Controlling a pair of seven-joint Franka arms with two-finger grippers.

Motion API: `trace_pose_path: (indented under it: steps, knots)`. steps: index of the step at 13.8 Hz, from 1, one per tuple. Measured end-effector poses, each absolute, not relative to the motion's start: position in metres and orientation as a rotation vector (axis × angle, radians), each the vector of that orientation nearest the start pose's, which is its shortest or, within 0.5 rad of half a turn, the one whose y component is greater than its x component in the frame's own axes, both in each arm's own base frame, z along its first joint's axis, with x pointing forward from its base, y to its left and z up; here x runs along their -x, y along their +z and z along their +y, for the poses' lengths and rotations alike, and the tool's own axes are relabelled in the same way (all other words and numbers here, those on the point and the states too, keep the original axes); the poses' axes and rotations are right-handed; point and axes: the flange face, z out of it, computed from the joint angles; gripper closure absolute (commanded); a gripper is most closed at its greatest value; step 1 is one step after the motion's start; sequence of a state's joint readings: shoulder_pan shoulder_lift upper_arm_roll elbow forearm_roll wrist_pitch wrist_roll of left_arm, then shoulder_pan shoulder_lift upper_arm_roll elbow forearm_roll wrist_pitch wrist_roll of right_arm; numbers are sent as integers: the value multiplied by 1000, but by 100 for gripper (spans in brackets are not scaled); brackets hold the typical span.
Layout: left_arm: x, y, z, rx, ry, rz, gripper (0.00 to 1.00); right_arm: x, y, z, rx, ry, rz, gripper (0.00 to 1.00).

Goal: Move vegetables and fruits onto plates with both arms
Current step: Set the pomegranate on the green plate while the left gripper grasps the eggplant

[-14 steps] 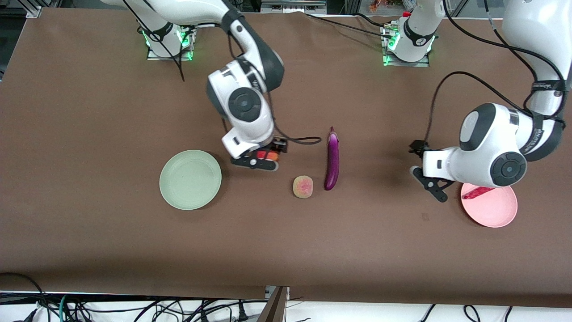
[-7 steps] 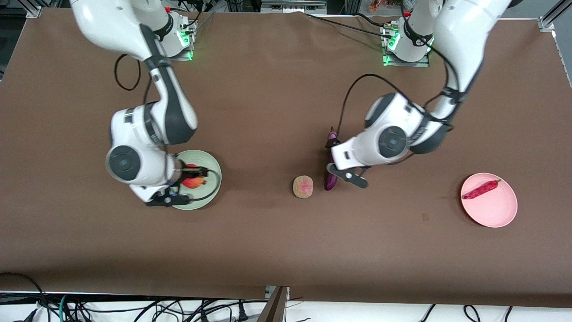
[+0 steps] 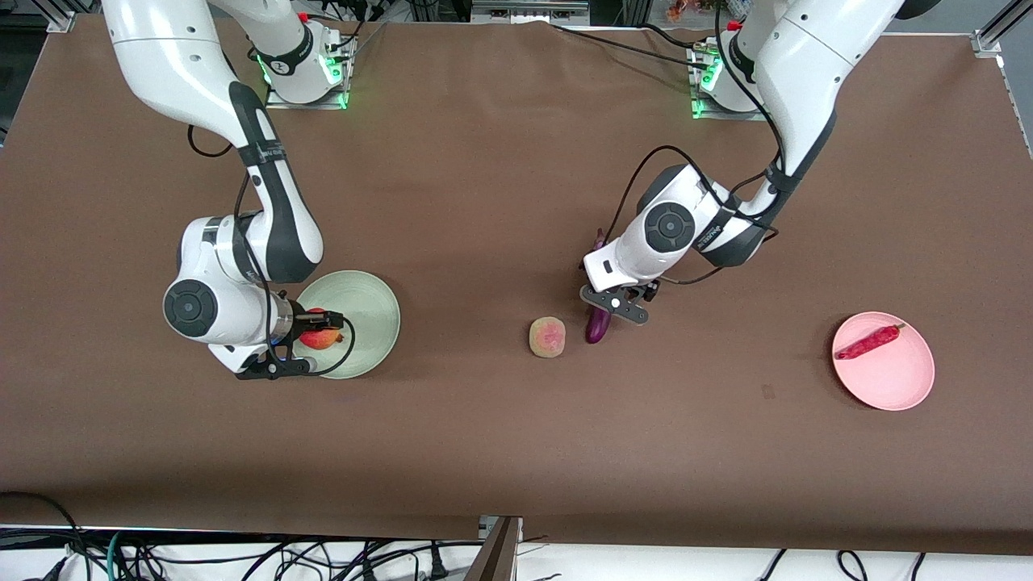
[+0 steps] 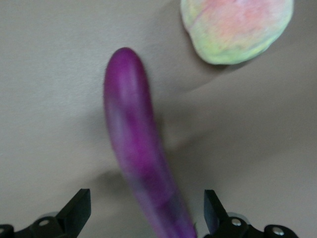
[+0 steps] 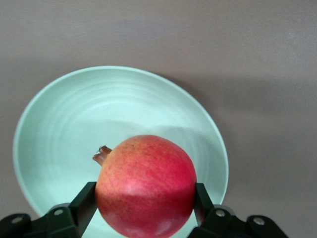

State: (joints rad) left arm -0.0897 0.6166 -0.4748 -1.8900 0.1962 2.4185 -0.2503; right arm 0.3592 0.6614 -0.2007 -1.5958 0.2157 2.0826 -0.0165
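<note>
The eggplant [image 3: 598, 323] is lying on the table with its long axis running from the front camera toward the robots' bases, stem end farther from the camera, rounded tip beside the peach [image 3: 547, 336]. The left gripper [image 3: 617, 303] is above it, fingers spread wide. The right gripper [image 3: 311, 339] is clamping the red fruit [image 3: 320, 336] over the green plate [image 3: 367, 311]. The chili [image 3: 868, 342] is lying in the pink plate [image 3: 896, 379].
</note>
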Motion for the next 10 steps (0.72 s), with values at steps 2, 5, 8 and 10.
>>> trace_pose_path:
  steps: [2, 5, 8, 10]
  knots:
    - [-533, 194, -327, 3242, 29, 621, 6, -667, 228, 127, 3090, 240, -117, 2]
    - [-524, 178, -321, 3197, -19, 692, 79, -669, 227, 121, 3063, 233, -65, 1]
    - [-529, 177, -312, 3179, -33, 693, 96, -673, 251, 139, 3042, 218, 31, 1]
    - [-533, 179, -303, 3165, -6, 679, 94, -677, 285, 170, 3028, 234, 131, 1]
